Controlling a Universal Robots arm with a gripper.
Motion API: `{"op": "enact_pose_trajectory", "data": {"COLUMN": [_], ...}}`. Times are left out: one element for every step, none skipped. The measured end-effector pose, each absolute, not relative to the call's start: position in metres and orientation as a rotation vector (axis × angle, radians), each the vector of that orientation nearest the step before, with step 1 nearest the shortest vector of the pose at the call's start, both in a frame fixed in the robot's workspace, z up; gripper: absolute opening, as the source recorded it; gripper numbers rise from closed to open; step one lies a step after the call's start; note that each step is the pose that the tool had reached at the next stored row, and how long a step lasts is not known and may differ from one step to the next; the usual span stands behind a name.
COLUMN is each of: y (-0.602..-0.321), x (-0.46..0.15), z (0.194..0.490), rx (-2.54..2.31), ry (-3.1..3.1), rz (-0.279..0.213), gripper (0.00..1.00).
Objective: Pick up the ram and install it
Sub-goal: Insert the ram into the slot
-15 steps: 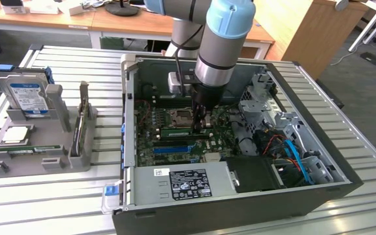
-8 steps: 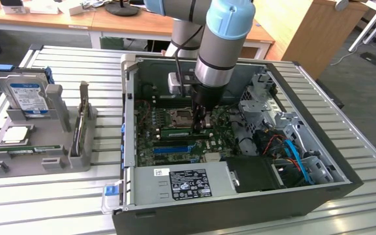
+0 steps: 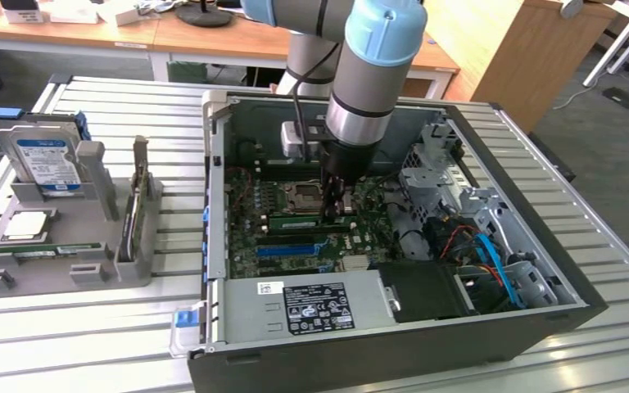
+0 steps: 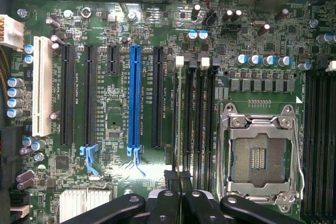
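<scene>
Inside an open computer case [image 3: 402, 356] on a slatted desk [image 3: 74, 344], the arm [image 3: 364, 82] reaches straight down. Its claw [image 3: 337, 211] is drawn narrow, pinching the top edge of the ram [image 3: 304, 221]. The green stick stands on edge in a slot on the board [image 4: 105, 24], near the socket [image 4: 260, 153]. At the exterior view's left, a grey tray [image 3: 140, 262] holds a drive [image 3: 43, 160].

The ram [image 3: 305, 221], a long, thin green stick, is standing on edge along a motherboard slot. The tool [image 4: 178, 179] is pinching it.
</scene>
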State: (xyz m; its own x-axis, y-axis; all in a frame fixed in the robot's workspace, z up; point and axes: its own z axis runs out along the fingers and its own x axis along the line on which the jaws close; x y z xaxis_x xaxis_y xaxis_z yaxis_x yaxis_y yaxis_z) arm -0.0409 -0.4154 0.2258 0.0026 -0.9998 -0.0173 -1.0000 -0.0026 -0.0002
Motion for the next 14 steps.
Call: {"op": "enact_pose_trajectory", "data": {"y": [-0.4154,-0.4154,-0.4154,-0.4154,-0.4154,-0.4154,-0.4154,-0.4154,-0.4154,-0.4154,-0.4154,-0.4154,-0.4154,-0.4154], "x": [-0.0409,-0.0409,-0.0409,-0.0409,-0.0409,-0.0409,-0.0409,-0.0410,-0.0409,-0.0409,-0.0409,-0.0409,-0.0409,-0.0409], "z": [0.2258,0.2258,0.2258,0.2256,0.2254,0.2252,0.2251,0.2250,0.2250,0.2249,0.2247,0.2245,0.2241,0.2239], "rx": [-2.216,-2.216,-2.216,-2.216,-2.216,-2.216,-2.216,-2.216,-2.216,-2.216,-2.216,-2.216,-2.216,-2.216], "ry": [2.210,2.210,2.209,2.209,2.209,2.209,2.209,2.209,2.208,2.208,2.208,2.208,2.207,2.207], "rz": [0.019,0.019,0.019,0.019,0.019,0.019,0.019,0.019,0.019,0.019,0.020,0.020,0.020,0.020], "gripper": [0.12,0.12,0.12,0.12,0.12,0.12,0.12,0.12,0.12,0.12,0.12,0.12,0.12,0.12]}}
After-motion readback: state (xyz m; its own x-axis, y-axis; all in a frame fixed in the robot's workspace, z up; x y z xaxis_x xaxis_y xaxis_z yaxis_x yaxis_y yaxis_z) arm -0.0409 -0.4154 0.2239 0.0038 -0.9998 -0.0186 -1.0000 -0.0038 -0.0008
